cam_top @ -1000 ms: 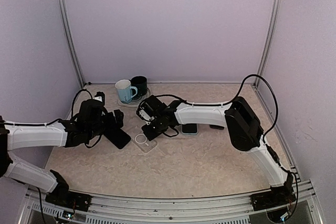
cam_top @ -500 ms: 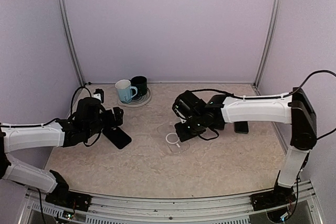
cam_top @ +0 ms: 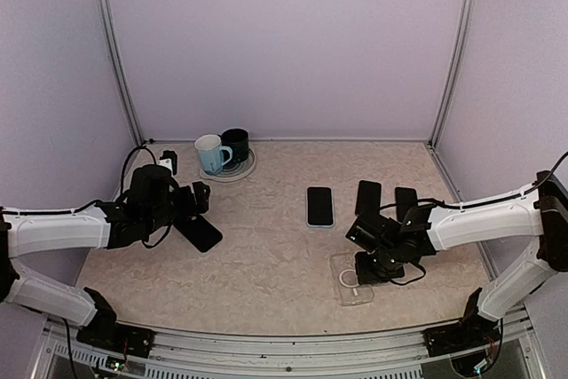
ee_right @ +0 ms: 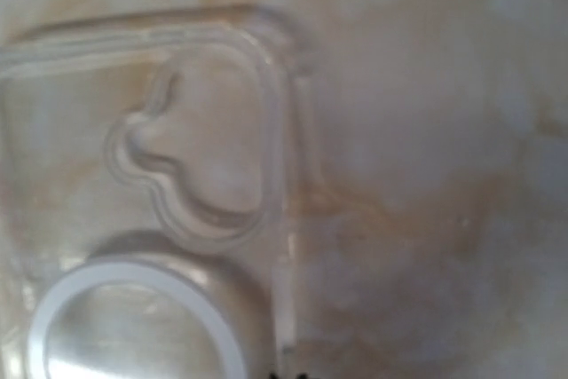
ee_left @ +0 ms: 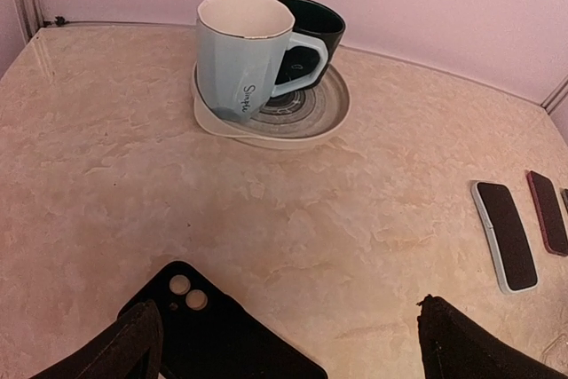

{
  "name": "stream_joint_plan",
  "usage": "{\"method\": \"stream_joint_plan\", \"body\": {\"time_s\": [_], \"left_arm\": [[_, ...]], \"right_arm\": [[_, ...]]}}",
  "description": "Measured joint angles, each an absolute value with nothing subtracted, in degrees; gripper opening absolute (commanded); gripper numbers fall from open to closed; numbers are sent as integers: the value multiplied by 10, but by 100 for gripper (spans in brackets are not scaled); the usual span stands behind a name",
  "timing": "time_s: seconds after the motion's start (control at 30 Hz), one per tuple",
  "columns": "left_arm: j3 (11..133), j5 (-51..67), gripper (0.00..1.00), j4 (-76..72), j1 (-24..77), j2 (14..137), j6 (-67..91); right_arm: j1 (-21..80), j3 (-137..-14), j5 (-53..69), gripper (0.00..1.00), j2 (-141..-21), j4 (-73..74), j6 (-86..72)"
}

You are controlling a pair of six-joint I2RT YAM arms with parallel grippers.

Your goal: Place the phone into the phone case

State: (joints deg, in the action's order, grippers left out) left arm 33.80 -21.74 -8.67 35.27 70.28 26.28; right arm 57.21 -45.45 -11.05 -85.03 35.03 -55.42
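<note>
Nothing is fitted yet: the black phone (cam_top: 201, 233) is laid flat at far L, well apart from the empty clear case (cam_top: 353, 281) at near R. L claw (cam_top: 197, 203) is held wide open over the phone. R claw (cam_top: 373, 264) is shut at the case edge; whether it's pinched can't be told.

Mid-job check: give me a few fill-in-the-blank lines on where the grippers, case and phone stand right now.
The left gripper hangs with its jaws ____ over the black phone. That phone lies with its camera lenses facing ____. Of the two grippers, the clear case lies by the ____ one. The plate carries ____ mugs.
Missing words: open; up; right; two.
</note>
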Motion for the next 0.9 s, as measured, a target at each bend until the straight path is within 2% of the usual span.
{"method": "stream_joint_plan", "body": {"time_s": [0.03, 0.1, 0.37, 0.4, 0.5, 0.53, 0.67, 0.9], "left_arm": [[338, -217, 99, -86, 353, 705, 262], [338, -217, 99, -86, 353, 706, 260], [338, -217, 99, -90, 353, 712, 255], [339, -216, 99, -90, 353, 714, 255], [340, -214, 99, -91, 353, 723, 255], [342, -214, 99, -91, 353, 726, 255], [352, -212, 99, -90, 353, 736, 254], [354, -213, 99, -89, 353, 736, 254]], "right_arm": [[572, -450, -110, 0, -849, 347, -562], [572, -447, -109, 25, -853, 346, -572], [543, -463, -92, 56, -844, 384, -572], [523, -473, -85, 62, -836, 389, -558], [426, -511, -54, 95, -820, 383, -497], [389, -528, -47, 99, -820, 378, -476], [284, -637, -40, 99, -883, 364, -385], [215, -868, -44, 99, -1109, 358, -289]]}}
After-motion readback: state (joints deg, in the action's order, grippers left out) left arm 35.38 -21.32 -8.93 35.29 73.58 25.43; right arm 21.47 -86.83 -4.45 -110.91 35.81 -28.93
